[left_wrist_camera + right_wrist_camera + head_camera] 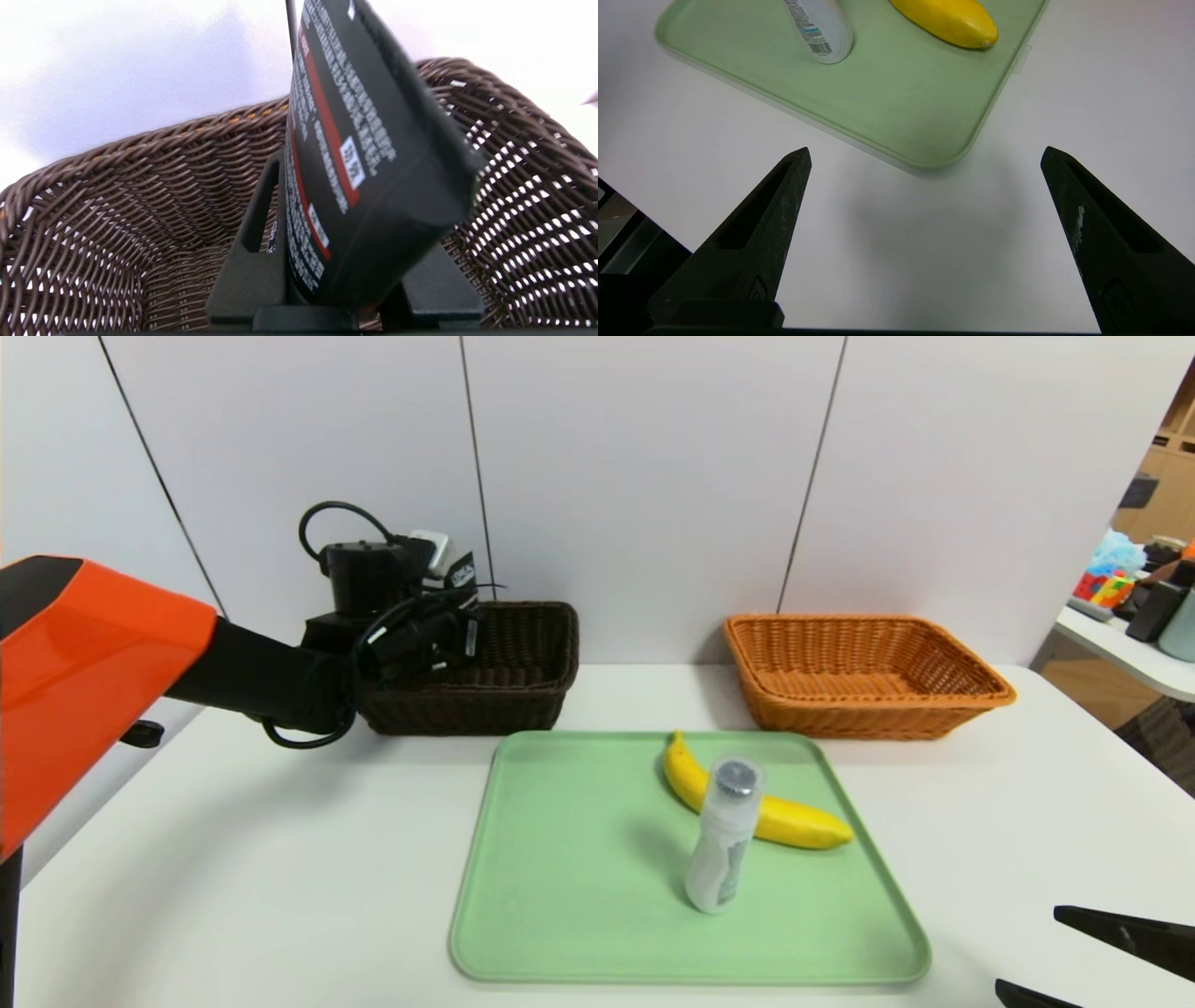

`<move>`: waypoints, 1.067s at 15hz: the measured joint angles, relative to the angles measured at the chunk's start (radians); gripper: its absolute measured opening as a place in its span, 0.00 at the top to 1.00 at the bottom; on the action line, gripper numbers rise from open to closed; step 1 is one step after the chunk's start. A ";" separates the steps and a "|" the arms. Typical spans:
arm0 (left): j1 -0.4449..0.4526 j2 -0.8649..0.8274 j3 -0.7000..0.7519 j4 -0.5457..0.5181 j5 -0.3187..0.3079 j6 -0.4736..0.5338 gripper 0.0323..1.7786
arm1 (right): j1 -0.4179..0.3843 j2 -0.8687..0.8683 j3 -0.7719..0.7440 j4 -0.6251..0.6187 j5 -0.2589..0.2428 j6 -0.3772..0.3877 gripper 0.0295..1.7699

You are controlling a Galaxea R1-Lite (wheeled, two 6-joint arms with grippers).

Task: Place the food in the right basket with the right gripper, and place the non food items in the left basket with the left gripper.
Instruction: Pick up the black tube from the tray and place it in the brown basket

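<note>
Black tube [364, 154] clamped in left gripper [345, 284] above dark basket [117, 186]; could tip against wicker rim if dropped crooked.

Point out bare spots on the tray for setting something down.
The green tray is bare across its left half and near edge. Its right-centre is crowded: the white bottle stands against the banana.

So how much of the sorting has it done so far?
Nothing visibly sorted yet. The left gripper holds a black tube over the dark basket. Left: the banana and white bottle on the tray; the orange basket sits empty.
</note>
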State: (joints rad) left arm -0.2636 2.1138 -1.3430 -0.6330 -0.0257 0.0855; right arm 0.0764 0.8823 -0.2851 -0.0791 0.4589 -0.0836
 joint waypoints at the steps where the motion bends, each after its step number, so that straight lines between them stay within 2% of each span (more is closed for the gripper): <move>1: 0.000 0.003 -0.022 0.031 0.000 0.000 0.73 | 0.000 -0.001 0.001 0.000 0.000 0.000 0.04; 8: 0.017 0.036 -0.118 0.176 -0.001 -0.001 0.73 | 0.000 -0.006 0.009 -0.001 0.000 0.000 0.04; 16: 0.036 0.103 -0.145 0.177 -0.004 -0.010 0.73 | 0.000 -0.007 0.009 -0.001 0.000 0.000 0.04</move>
State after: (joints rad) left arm -0.2279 2.2168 -1.4879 -0.4560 -0.0302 0.0760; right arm 0.0764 0.8749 -0.2760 -0.0806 0.4589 -0.0836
